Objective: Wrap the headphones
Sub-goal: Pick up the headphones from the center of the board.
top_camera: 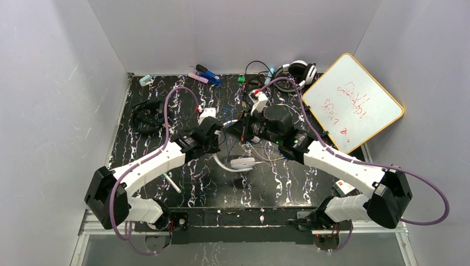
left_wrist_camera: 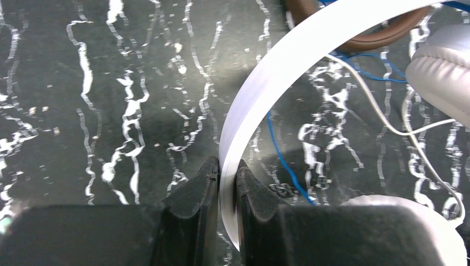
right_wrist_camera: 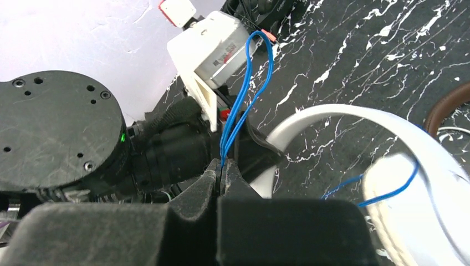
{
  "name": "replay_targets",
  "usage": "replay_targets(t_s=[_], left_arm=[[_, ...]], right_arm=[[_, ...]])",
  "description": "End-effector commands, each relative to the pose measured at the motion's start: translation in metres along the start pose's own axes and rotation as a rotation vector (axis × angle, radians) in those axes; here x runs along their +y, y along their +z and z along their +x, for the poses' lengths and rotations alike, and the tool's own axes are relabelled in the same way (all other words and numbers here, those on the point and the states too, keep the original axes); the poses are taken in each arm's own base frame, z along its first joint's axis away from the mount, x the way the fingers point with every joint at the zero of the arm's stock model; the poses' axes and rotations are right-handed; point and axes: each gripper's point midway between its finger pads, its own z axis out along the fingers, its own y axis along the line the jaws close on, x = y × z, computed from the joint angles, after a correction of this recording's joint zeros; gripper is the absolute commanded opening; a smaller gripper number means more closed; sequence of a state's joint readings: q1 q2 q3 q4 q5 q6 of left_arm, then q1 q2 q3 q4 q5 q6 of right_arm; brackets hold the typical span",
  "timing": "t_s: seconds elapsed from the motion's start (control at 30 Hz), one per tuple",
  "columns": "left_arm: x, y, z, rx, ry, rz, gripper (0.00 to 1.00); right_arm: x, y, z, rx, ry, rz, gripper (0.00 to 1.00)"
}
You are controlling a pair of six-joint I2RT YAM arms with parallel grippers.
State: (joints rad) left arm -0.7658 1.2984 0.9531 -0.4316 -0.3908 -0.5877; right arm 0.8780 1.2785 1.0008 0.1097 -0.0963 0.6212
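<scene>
**Headsets at the hub, clutter along the far edge**

Standing at the arms' side of the table (top_camera: pixel 288 185), with twelve o'clock at the back wall. The centre headset (top_camera: pixel 235 162) is held up above mid-table. Its band (left_wrist_camera: pixel 255 94) is caught between the fingers of the left gripper (left_wrist_camera: pixel 227 166), which comes in from eight o'clock. The right gripper (right_wrist_camera: pixel 221 166), in from four o'clock, pinches a loop of cord (right_wrist_camera: pixel 227 141) just behind that headset. A coil of black cable lies at ten o'clock. A second headset (top_camera: pixel 299 71) sits at one o'clock by the back wall. Markers (top_camera: pixel 206 75) lie along the far edge at eleven to twelve. A whiteboard (top_camera: pixel 354 102) leans against the right wall at two o'clock. A pen (top_camera: pixel 172 183) lies at seven o'clock, beside the left arm.
</scene>
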Motion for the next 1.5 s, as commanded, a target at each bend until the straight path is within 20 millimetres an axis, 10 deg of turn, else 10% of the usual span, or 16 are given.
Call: replay_targets(t_s=[0.0, 0.23, 0.5, 0.63, 0.93, 1.1, 1.47], left_arm=[[-0.045, -0.016, -0.037, -0.078, -0.135, 0.155, 0.00], [-0.047, -0.027, -0.050, -0.117, -0.190, 0.175, 0.01], [-0.071, -0.032, -0.071, -0.158, -0.198, 0.278, 0.02], [-0.061, -0.045, -0.100, -0.250, -0.142, 0.216, 0.03], [0.015, -0.084, -0.118, -0.292, 0.051, -0.106, 0.05], [0.038, -0.116, -0.137, -0.320, 0.017, -0.161, 0.08], [0.057, -0.182, -0.180, -0.333, 0.041, -0.178, 0.07]], right_arm=[[0.024, 0.004, -0.035, -0.114, -0.041, -0.043, 0.01], [-0.021, -0.019, -0.048, -0.213, -0.052, 0.199, 0.01], [0.042, -0.018, -0.006, 0.091, -0.205, -0.219, 0.01], [0.041, -0.026, 0.008, 0.160, -0.193, -0.230, 0.01], [-0.090, -0.110, -0.068, -0.277, -0.191, 0.585, 0.01], [-0.119, -0.142, -0.082, -0.397, -0.261, 0.761, 0.01], [-0.210, -0.125, -0.065, -0.261, -0.037, 0.972, 0.01]])
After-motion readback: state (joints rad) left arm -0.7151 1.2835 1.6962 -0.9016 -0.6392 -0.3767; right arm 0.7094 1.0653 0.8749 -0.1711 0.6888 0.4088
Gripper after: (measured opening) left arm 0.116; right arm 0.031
